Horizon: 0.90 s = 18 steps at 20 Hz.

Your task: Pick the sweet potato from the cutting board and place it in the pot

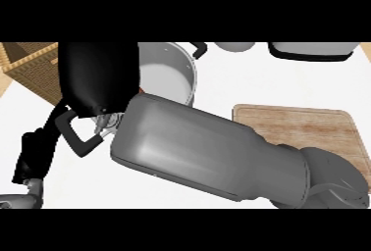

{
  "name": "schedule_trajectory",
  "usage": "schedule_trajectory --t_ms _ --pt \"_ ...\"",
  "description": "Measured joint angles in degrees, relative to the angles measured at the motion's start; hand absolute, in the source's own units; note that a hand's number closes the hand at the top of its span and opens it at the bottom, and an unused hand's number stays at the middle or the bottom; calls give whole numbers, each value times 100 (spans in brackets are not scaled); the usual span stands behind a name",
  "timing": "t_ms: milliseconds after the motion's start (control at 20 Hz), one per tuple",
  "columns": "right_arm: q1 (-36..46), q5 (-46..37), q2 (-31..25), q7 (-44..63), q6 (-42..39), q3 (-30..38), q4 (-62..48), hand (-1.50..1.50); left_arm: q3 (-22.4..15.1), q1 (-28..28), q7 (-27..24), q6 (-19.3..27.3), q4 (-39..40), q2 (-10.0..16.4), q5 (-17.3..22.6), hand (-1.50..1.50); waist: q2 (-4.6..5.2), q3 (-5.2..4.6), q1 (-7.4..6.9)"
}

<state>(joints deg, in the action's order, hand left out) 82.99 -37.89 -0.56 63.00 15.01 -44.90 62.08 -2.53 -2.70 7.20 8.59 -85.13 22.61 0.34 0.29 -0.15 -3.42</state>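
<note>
The right hand (98,78) hides its fingers, so I cannot tell their hold, and the sweet potato (141,90) beside them might bump the pot (170,73) and roll off.

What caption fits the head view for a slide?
Right hand over the left side of the pot, its forearm crossing the view; the visible part of the cutting board lies bare.

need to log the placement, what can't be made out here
Head view:
- Orange sweet potato: only a reddish sliver, perhaps it, shows beside the black right hand; the hand covers the rest.
- Round silver pot: its near side lies under the hand and grey right forearm.
- Rectangular wooden cutting board: lower left corner behind the forearm.
</note>
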Motion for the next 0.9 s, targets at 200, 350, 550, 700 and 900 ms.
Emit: schedule_trajectory --t_ms 200,350,550,700,900 --pt "43 183 18 -434 387 178 -763 150 56 -12 1 -41 40 -5 17 0 26 0 9" --pt "16 379 32 -722 729 153 -1336 150 92 -101 18 -102 81 26 17 0 49 -1 -30" --pt "98 622 46 -1149 899 152 -2112 150 118 -80 5 -145 22 29 16 0 70 -2 -81" --pt "95 755 51 -1504 1003 93 -2603 150 116 -98 17 -175 -13 18 12 0 92 -2 -136" --pt "-94 1128 54 -1995 1320 327 -3060 -150 50 -151 34 -224 -74 -17 -12 0 140 0 -225"
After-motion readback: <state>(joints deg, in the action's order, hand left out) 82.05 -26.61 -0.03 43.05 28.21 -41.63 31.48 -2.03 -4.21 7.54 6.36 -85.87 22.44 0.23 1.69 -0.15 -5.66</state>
